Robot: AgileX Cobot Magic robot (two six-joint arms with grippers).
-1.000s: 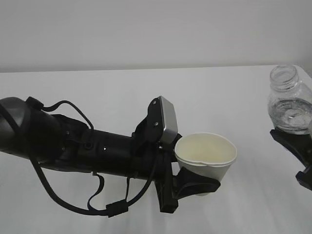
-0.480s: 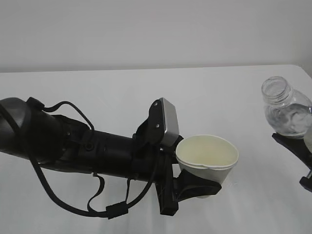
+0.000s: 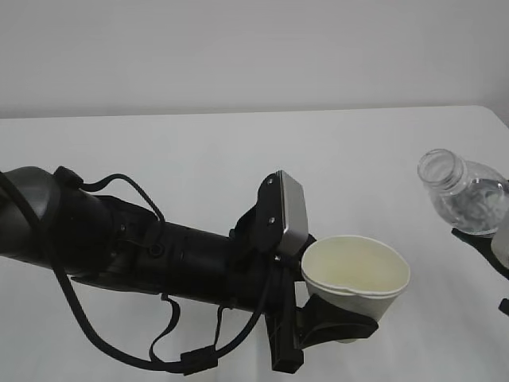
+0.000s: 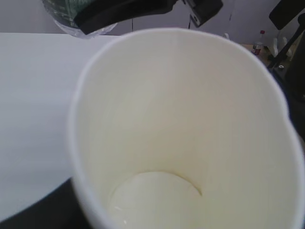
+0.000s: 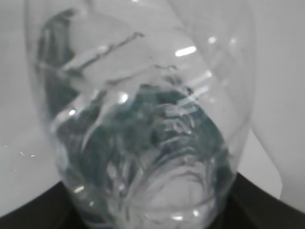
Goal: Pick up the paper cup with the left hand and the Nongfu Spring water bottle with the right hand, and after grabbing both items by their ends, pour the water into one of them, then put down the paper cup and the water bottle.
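The left pincer [image 3: 338,322] is grasping the cup [image 3: 355,280] low on its body, black jaws wrapping the lower wall from both sides, and is holding it upright above the white bench [image 3: 199,159]. The cup is sitting in the lower middle of the exterior view, just right of the grey block [image 3: 288,212] on the left arm [image 3: 151,255], with loose cables [image 3: 119,342] hanging under the arm. Its rim is looking slightly squeezed out of round. In the left wrist view the cup [image 4: 186,129] is filling the picture, mouth toward the camera, its pale yellowish inside showing down to the bottom; whether any water is lying there I cannot tell.

The right pincer [image 3: 489,247] is grasping the bottle [image 3: 465,195] at its lower end, at the right edge of the exterior view, only partly in the picture. The bottle is tilting, its capless neck [image 3: 440,167] leaning left toward the cup, though the mouth is sitting well apart from the cup's rim and higher than it. Water [image 3: 477,208] is showing inside the clear body. In the right wrist view the bottle [image 5: 143,124] is seen from its base end, ribbed and glinting, with dark green showing through the plastic, and the black jaws are clasping it at the bottom of the picture.

In the left wrist view, the bottle [image 4: 71,12] and a black jaw of the right pincer are showing past the cup's far rim.
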